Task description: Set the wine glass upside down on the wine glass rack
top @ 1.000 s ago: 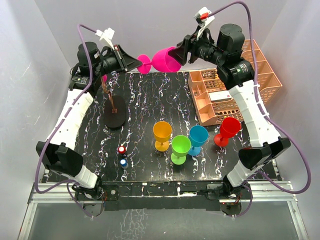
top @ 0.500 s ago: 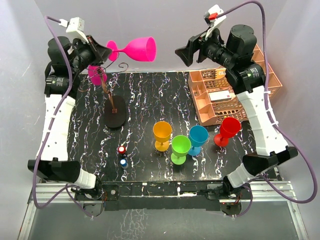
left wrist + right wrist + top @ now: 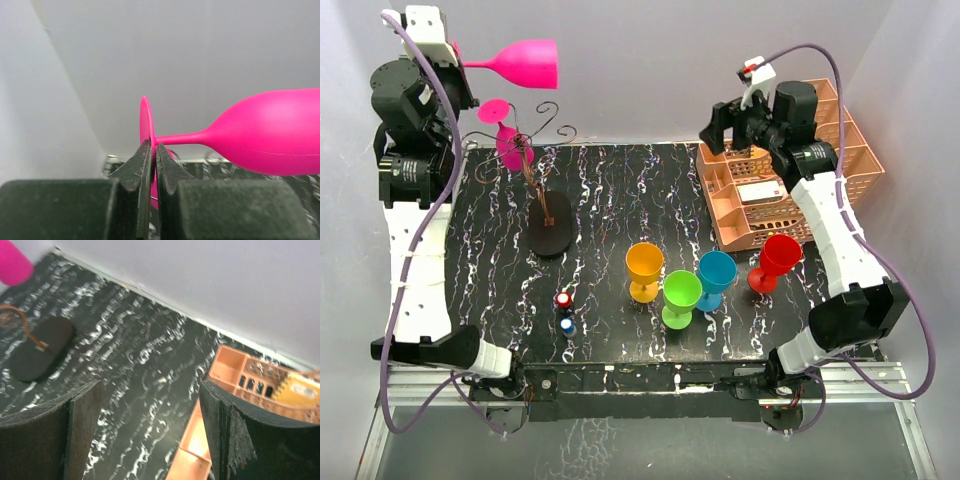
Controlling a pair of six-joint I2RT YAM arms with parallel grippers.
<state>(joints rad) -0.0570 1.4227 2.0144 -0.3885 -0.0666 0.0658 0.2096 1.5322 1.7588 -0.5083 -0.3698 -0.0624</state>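
A pink wine glass [image 3: 525,65] lies level, high above the table's back left corner. My left gripper [image 3: 457,66] is shut on its round foot [image 3: 145,122], with the bowl [image 3: 272,132] pointing right. The wine glass rack [image 3: 542,190] stands below it, with scroll arms, a copper stem and a black oval base [image 3: 42,347]. A second pink glass [image 3: 507,148] hangs upside down on the rack's left arms. My right gripper [image 3: 716,124] is open and empty, above the left edge of the peach basket; in the right wrist view [image 3: 150,407] nothing is between its fingers.
The peach plastic basket [image 3: 840,160] fills the back right. Orange [image 3: 644,265], green [image 3: 681,295], blue [image 3: 716,272] and red [image 3: 779,255] glasses stand upright in the middle and right. Small capped items [image 3: 564,311] sit front left. Grey walls close in on three sides.
The right gripper let go of the pink glass's bowl and drew back right, toward the basket. The left arm carried the glass by its foot up and to the left, above the rack.
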